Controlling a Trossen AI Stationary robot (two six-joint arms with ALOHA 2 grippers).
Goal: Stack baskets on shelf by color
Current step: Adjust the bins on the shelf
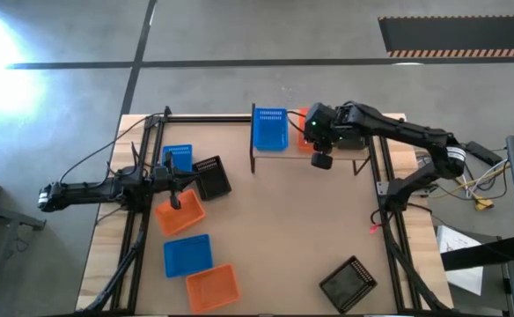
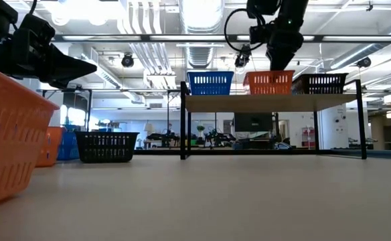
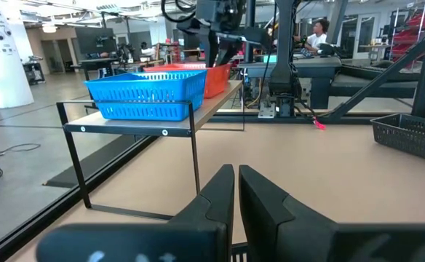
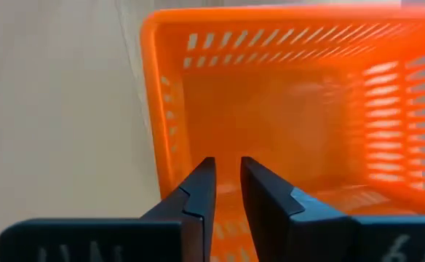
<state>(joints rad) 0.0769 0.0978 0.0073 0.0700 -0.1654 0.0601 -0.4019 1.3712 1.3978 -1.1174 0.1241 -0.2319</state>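
The shelf [image 2: 269,102] stands at the table's far edge and carries a blue basket [image 1: 270,129], an orange basket [image 2: 269,82] and a black basket [image 2: 319,83], each resting on its base. The black one is hidden under the right arm in the high view. My right gripper [image 4: 227,171] points down over the near part of the orange basket [image 4: 285,109], with a narrow gap between its fingers. My left gripper [image 3: 236,178] is shut and hovers by the black basket [image 1: 179,214] on the table's left side, holding nothing. My right gripper comes at the shelf's orange basket from above, its fingertips [image 4: 207,171] near the basket's near-left corner. I cannot tell whether they touch it. The basket sits flat on the shelf.
Loose baskets lie on the tabletop: blue [image 1: 178,158] and black [image 1: 211,176] by the left arm, blue [image 1: 187,254] and orange [image 1: 212,286] near the front left, and black [image 1: 348,283] at the front right. Bare wood lies mid-table. A person [image 3: 316,33] sits beyond the table.
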